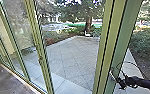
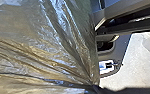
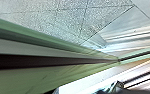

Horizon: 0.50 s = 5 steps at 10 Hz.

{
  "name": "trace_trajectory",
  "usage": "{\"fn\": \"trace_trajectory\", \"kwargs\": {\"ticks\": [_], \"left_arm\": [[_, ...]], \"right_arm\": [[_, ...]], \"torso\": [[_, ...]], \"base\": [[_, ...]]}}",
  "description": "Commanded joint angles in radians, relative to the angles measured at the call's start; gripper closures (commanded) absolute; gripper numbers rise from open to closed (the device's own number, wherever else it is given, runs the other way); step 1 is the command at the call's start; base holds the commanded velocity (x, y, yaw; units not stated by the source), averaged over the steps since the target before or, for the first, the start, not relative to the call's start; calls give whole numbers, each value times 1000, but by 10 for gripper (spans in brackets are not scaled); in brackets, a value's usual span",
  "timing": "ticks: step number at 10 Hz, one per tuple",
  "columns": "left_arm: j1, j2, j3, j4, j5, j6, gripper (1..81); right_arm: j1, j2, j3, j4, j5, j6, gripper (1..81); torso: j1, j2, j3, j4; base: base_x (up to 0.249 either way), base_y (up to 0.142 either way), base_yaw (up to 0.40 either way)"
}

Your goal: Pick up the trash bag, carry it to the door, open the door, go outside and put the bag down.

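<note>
One trash bag (image 2: 41, 47) met the left tool (image 2: 93, 86) in converging pleats, apparently held by its gathered plastic, likely so that the right tool (image 1: 121, 83) could serve the green door frame (image 1: 117, 37) just beside it. How wide that right one stood could not be told. While the left wrist view gave the bag's creases, the head view gave paving (image 1: 71, 57) beyond the right tool.

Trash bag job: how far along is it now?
Pickup looks done: the trash bag is bunched at the left wrist. In hand, apparently: opening, the right arm at the green door frame; how far, I cannot tell. Left: going out and setting the bag down, as indoor floor shows this side of the glass.
</note>
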Motion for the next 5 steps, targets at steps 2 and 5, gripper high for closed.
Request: {"fn": "trace_trajectory", "kwargs": {"ticks": [2,5], "left_arm": [[-5,-2,7,-3,67,5,811],[-2,-2,7,3,67,6,811]], "right_arm": [[107,38,88,8,48,-5,10],[137,-90,229,14,233,9,10]], "torso": [[0,1,-1,0],[2,2,-2,0]], "base": [[0,0,0],[0,0,0]]}}
